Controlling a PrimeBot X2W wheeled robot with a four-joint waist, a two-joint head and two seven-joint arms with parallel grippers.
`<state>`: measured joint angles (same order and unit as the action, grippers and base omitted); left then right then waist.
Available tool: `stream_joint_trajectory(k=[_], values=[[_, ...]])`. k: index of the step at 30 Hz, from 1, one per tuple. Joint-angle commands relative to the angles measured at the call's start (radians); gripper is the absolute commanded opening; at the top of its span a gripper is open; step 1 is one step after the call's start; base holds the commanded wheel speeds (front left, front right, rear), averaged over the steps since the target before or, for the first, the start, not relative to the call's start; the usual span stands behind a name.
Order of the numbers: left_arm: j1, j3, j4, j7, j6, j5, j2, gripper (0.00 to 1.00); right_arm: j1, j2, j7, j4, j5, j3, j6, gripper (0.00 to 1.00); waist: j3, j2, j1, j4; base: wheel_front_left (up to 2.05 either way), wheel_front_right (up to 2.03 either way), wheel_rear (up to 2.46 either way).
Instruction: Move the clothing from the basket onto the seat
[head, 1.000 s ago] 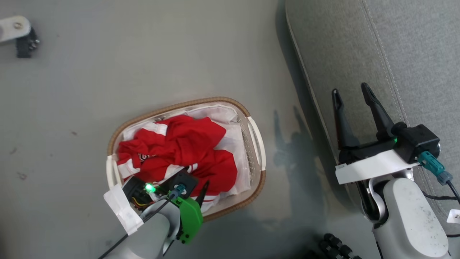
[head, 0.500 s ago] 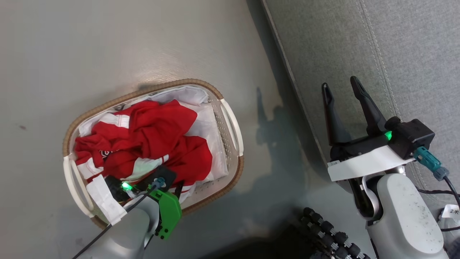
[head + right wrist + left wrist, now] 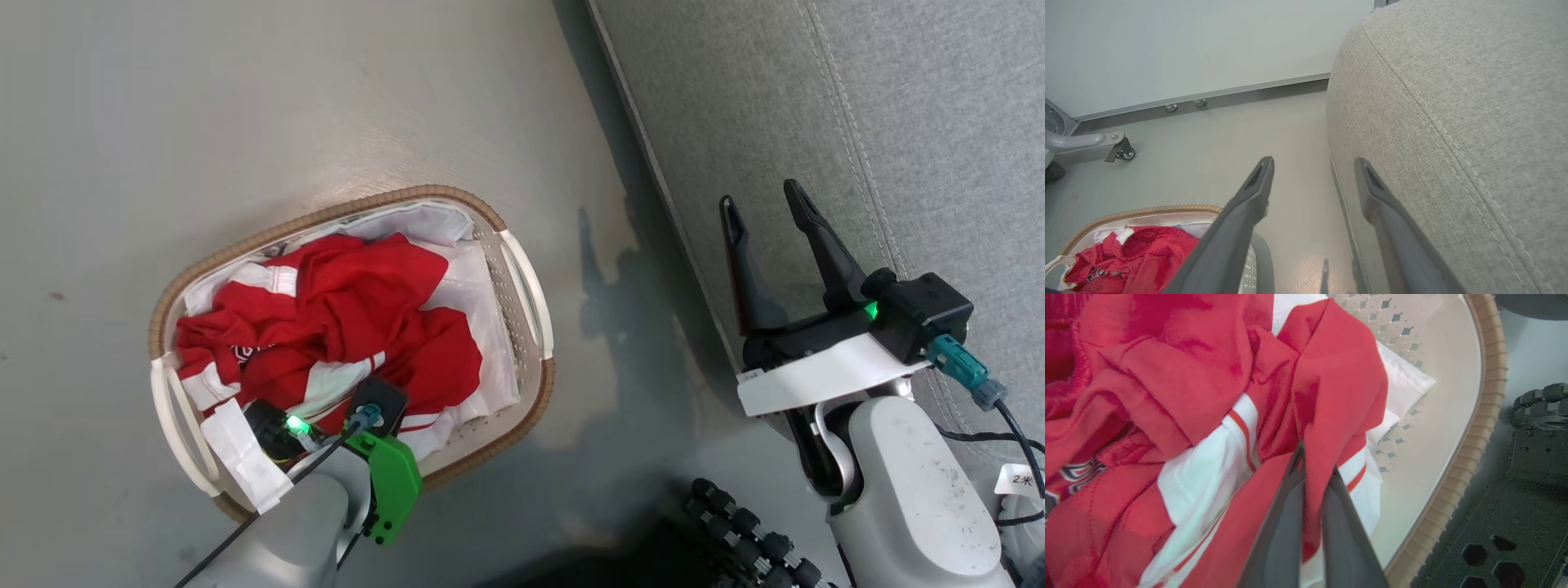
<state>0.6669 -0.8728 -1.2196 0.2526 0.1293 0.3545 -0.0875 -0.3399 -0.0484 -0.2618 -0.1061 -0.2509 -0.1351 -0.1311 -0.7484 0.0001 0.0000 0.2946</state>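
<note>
1. The left hand (image 3: 1316,459) has just snapped shut. A second ago its two long dark fingers (image 3: 1282,522) stood wide apart among the laundry; now they are pinched hard on a fold of the red soft clothing with white striped trim (image 3: 351,310).
2. The left wrist view makes the catch plain. A ridge of red cloth is squeezed between the fingers and runs up past their tips, with a white striped panel just beside it.
3. All the clothing is still in the small oval white perforated plastic basket with the brown woven rim (image 3: 392,200), heaped on its white fabric liner (image 3: 482,286). None of it lies on the large grey fabric-upholstered seat (image 3: 857,106) yet.
4. The right hand (image 3: 759,196) is spread wide and holds nothing. It hovers at the seat's rounded edge, just as it did a second ago.
5. The basket sits at a different spot in the head view than before, but that looks like the camera swinging. The basket rests on the grey floor (image 3: 245,106), near the seat.
6. So the grasp seems made, and the lift and carry to the seat come next. The pinch has only one fold, so the bundle may trail or snag the liner on the way up.
</note>
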Motion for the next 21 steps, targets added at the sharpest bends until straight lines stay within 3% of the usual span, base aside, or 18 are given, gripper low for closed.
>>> stream_joint_trajectory(k=[1, 8, 21], values=[[-0.009, -0.003, 0.013, 0.006, 0.002, 0.008, -0.001, 0.00, 0.005, -0.004, -0.005, -0.007, 0.014, 0.008, 0.001, 1.00, 0.036, -0.0001, 0.0000, -0.026, 0.00, 0.00, 0.00], [-0.042, -0.003, 0.155, 0.014, 0.002, 0.033, -0.013, 0.00, 0.038, -0.004, -0.005, -0.029, 0.061, 0.042, 0.001, 1.00, 0.151, -0.0001, 0.0000, -0.094, 0.00, 0.00, 0.00], [-0.155, 0.080, 0.555, 0.013, -0.018, -0.081, -0.090, 0.00, 0.156, -0.004, -0.005, -0.072, 0.123, 0.107, 0.001, 1.00, 0.432, -0.0001, 0.0000, -0.213, 0.00, 0.00, 0.00]])
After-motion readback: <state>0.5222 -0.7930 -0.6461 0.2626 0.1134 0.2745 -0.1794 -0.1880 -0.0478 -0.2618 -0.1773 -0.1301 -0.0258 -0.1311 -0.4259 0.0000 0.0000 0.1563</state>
